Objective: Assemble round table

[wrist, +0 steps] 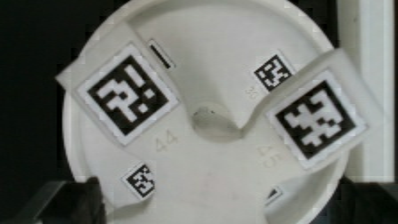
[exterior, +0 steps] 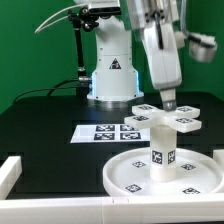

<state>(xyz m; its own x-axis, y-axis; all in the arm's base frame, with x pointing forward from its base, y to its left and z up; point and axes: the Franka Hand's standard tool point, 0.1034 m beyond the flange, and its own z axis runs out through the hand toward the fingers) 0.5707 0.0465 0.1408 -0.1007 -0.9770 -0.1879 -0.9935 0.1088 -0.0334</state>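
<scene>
While the end effector (exterior: 170,103) hangs right over the cross base (exterior: 160,120), it's not pinching anything; base sits on the upright leg (exterior: 159,150), leg standing on the disc (exterior: 128,176), near-right on the desk (exterior: 50,120).

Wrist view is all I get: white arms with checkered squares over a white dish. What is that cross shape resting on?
Observer: The cross base sits on top of a short upright leg, which it hides from your camera.
Operator: And what holds the leg?
Observer: It stands near the middle of the round disc.
Operator: Where is the robot's hand?
Observer: The gripper hangs just over the middle of the cross.
</scene>
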